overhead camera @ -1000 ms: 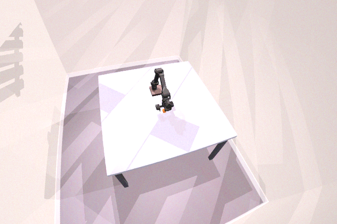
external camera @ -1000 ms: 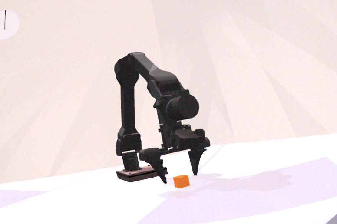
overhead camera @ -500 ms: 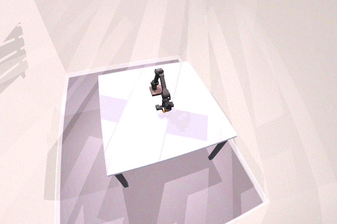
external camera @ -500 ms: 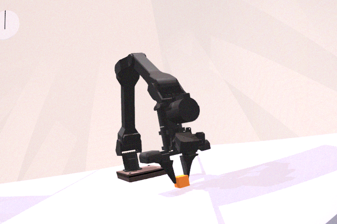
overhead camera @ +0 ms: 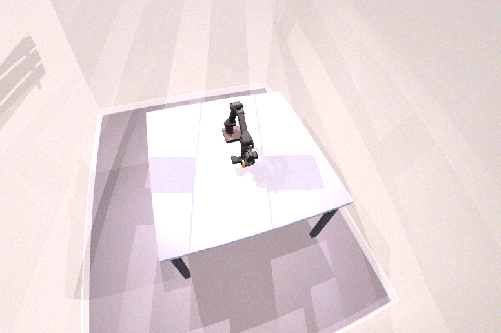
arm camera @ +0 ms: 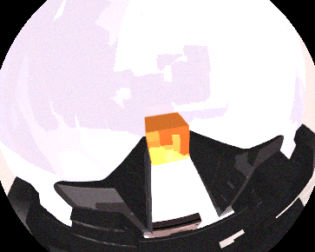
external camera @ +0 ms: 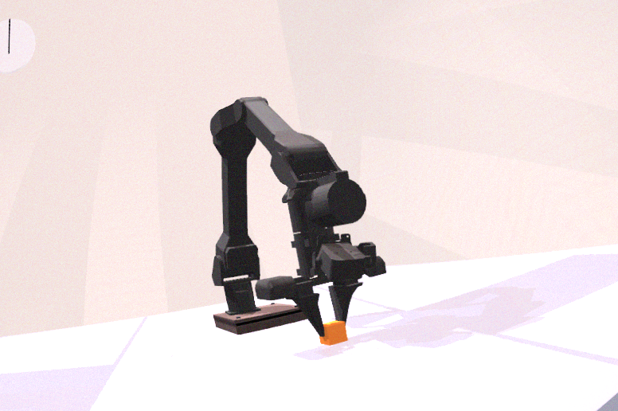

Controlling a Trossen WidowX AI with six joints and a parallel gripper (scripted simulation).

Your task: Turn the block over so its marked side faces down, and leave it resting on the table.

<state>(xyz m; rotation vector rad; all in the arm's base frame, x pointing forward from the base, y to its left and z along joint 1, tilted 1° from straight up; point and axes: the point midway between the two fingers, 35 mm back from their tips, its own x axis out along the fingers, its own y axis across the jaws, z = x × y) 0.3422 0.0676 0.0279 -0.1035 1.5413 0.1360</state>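
The small orange block (overhead camera: pixel 243 165) (external camera: pixel 333 334) (arm camera: pixel 168 145) is at table level, between the two black fingertips. My gripper (overhead camera: pixel 244 164) (external camera: pixel 333 329) (arm camera: pixel 166 137) points down and is shut on the block, one finger against each of two opposite sides. In the wrist view the block's darker orange face is at the top, and the face below it shows orange and yellow patches. I cannot tell whether these are a mark or light. The side on the table and the sides against the fingers are hidden.
The white table (overhead camera: pixel 226 208) (external camera: pixel 224 376) carries the arm's brown base plate (overhead camera: pixel 228 138) (external camera: pixel 238 323) (arm camera: pixel 180 228), behind the block in the exterior view. Shadows of the arm and pale lilac patches lie across the table top.
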